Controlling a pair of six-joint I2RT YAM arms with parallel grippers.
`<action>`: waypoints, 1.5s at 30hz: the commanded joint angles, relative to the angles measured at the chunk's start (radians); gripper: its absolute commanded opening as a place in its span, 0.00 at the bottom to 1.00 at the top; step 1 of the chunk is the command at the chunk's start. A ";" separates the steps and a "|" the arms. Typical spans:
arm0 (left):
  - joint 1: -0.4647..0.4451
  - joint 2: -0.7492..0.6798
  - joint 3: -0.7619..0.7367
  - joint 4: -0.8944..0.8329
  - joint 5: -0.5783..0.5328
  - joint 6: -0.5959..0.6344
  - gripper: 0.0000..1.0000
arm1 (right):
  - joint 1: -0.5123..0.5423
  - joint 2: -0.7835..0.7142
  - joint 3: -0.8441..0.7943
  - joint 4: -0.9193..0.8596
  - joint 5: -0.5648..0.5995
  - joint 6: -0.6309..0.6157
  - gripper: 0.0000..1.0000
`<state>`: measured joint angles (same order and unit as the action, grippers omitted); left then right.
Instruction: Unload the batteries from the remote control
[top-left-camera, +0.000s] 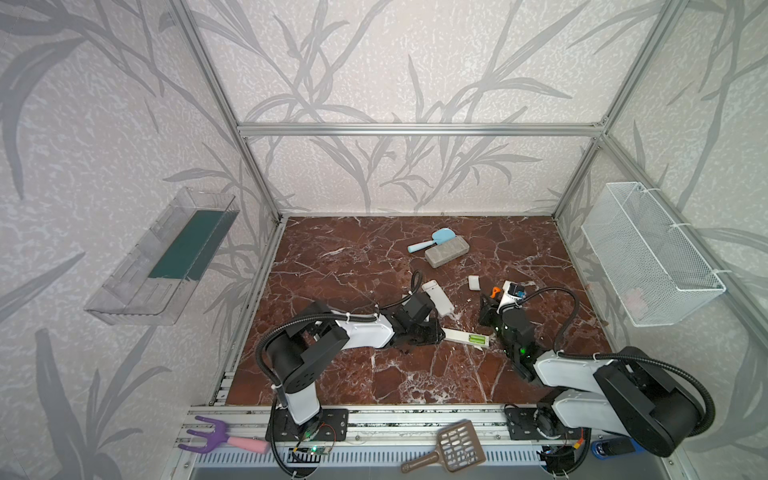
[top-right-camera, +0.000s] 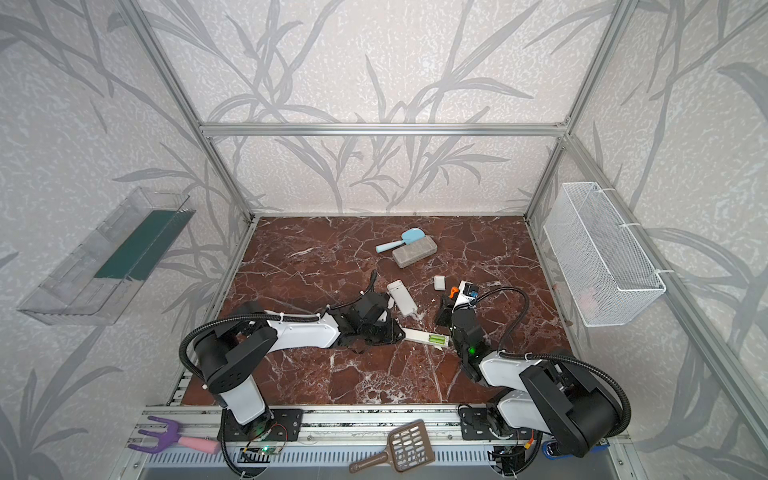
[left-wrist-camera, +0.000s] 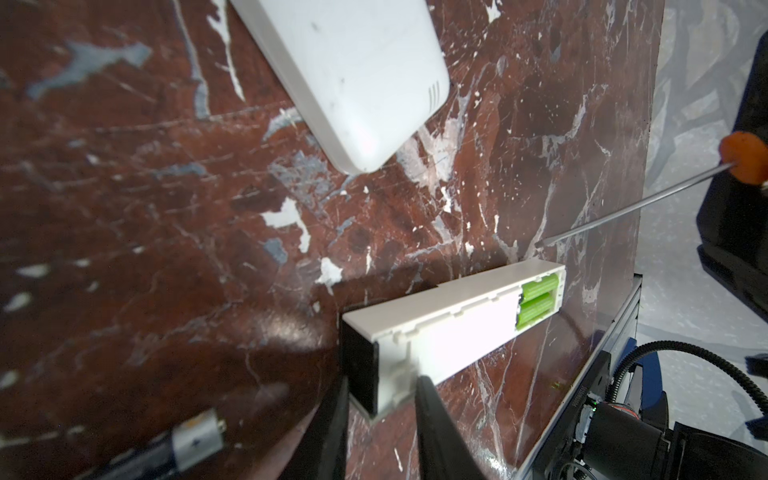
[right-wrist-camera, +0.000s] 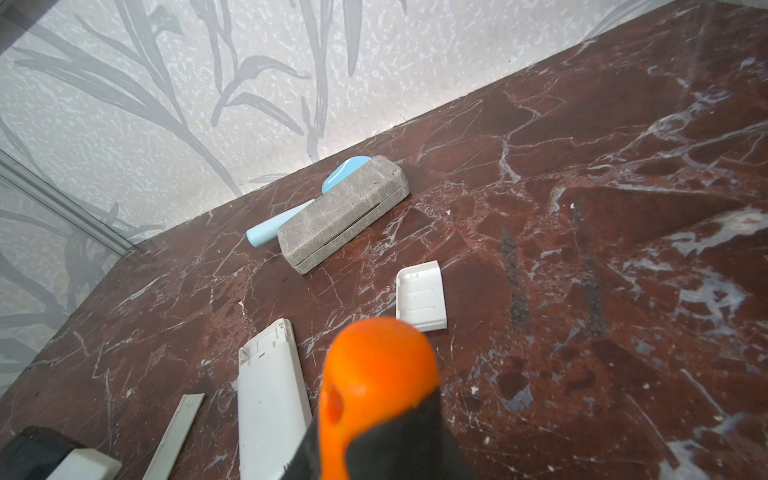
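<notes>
I read no text, label, brand, number or sign in any view. The white remote control (left-wrist-camera: 449, 332), the lime green batteries (left-wrist-camera: 663, 301) seated in it and the orange-handled screwdriver (right-wrist-camera: 380, 365) show no print sharp enough to read.

Two green batteries (left-wrist-camera: 663, 305) here, two white remotes (top-left-camera: 438, 297), one loose cover (right-wrist-camera: 422, 297), one orange screwdriver (right-wrist-camera: 378, 365), one grey case (right-wrist-camera: 345, 216), one blue scoop (right-wrist-camera: 266, 230).

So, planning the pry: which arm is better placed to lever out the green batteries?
Right: the right gripper holds the screwdriver, tip near the batteries; left gripper clamps the remote at its other end.
</notes>
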<state>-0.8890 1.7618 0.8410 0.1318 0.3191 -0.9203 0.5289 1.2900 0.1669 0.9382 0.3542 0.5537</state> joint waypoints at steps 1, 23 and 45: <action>-0.001 0.005 -0.030 -0.062 -0.043 -0.013 0.29 | -0.001 -0.055 0.035 -0.044 -0.007 0.005 0.00; -0.205 0.009 0.228 -0.207 -0.090 0.349 0.32 | -0.098 -0.612 0.322 -1.329 -0.008 -0.021 0.00; -0.081 0.300 0.323 -0.105 -0.063 0.231 0.31 | -0.135 -0.739 0.283 -1.330 -0.187 0.045 0.00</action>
<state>-0.9833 2.0209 1.1931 0.0402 0.2882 -0.6727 0.3988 0.5350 0.4568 -0.4458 0.2134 0.5800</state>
